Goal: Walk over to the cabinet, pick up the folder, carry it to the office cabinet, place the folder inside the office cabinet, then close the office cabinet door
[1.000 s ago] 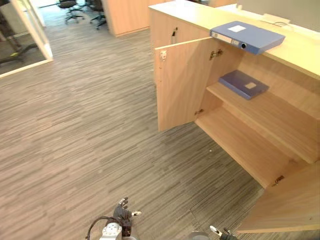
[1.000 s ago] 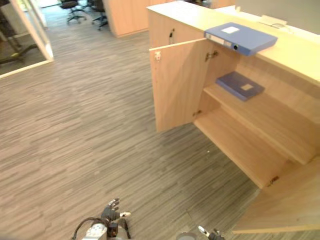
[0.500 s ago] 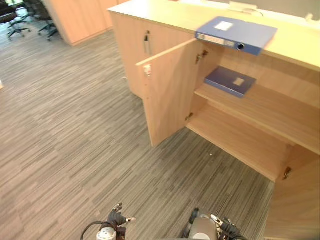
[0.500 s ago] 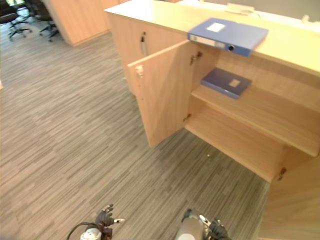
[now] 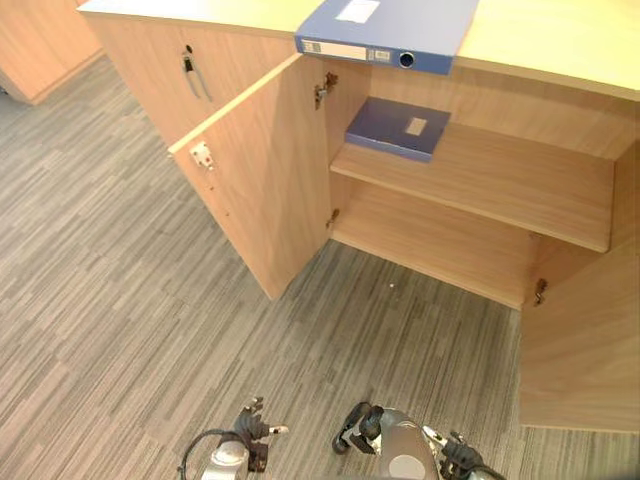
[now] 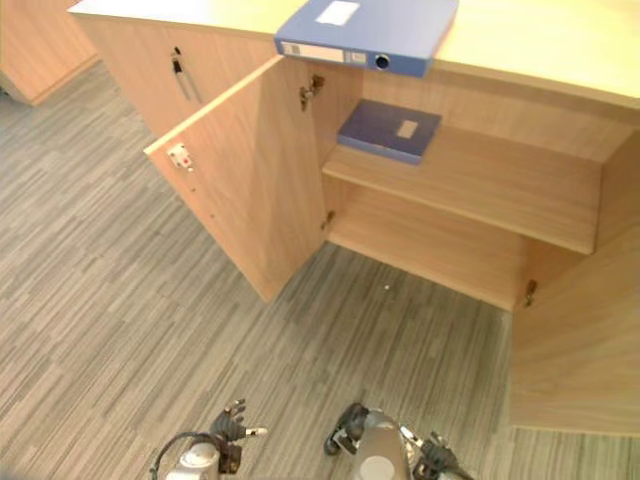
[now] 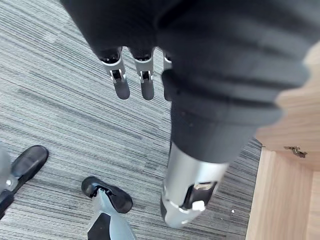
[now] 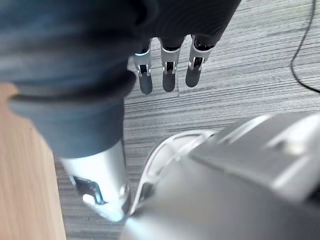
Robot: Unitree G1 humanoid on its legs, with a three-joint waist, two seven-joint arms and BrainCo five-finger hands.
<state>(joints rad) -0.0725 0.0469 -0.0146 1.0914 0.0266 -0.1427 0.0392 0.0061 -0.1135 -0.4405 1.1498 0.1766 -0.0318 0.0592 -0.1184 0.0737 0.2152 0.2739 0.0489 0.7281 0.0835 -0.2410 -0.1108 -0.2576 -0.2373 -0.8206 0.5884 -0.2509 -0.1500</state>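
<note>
A thick blue binder (image 5: 385, 30) lies flat on the light wood top (image 5: 540, 35) of the cabinet, its spine facing me. Below it, a thin dark blue folder (image 5: 398, 127) rests at the left end of the upper shelf (image 5: 500, 190) inside the open cabinet. Both doors stand open: the left door (image 5: 255, 190) swings out toward me, and the right door (image 5: 580, 330) is at the right edge. My left hand (image 7: 142, 82) and right hand (image 8: 169, 75) hang low over the carpet, well short of the cabinet, with fingers straight and nothing in them.
Grey striped carpet (image 5: 110, 300) runs from me to the cabinet. The lower shelf (image 5: 430, 245) is bare. A closed door with a dark handle (image 5: 190, 70) adjoins on the left. The open left door juts into the floor space.
The camera has moved closer and turned toward the open cabinet, which now sits higher and larger in view. Both hands still hang low and hold nothing.
</note>
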